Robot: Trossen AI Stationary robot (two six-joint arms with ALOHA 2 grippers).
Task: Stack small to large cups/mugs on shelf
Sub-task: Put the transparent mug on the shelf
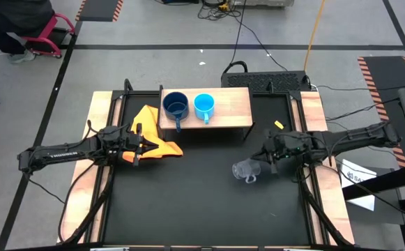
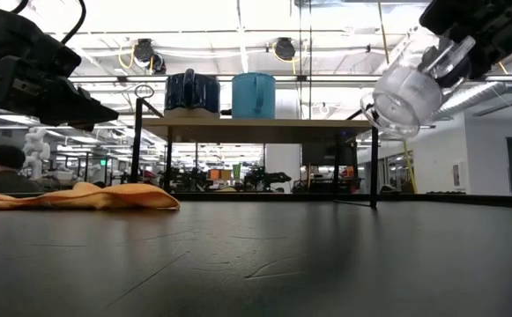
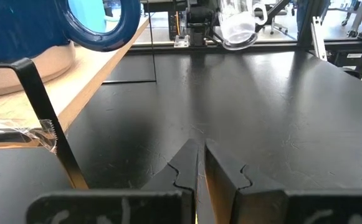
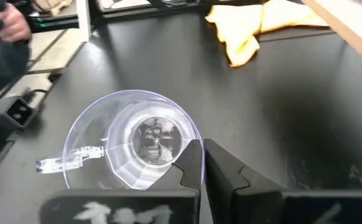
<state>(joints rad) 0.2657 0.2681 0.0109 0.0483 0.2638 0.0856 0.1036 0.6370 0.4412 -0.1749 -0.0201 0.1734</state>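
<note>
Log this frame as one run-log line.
right gripper: shut on glass cup, lifted | left gripper: shut, by cloth | shelf: dark blue mug, light blue mug

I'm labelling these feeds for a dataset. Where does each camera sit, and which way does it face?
High: overhead, straight down; both arms, shelf.
Low: tabletop height, level across; glass cup lifted in right hand.
Left wrist: past the left hand, over the table.
Right wrist: down past fingers onto the cup.
Shared: the cup appears in all four views.
</note>
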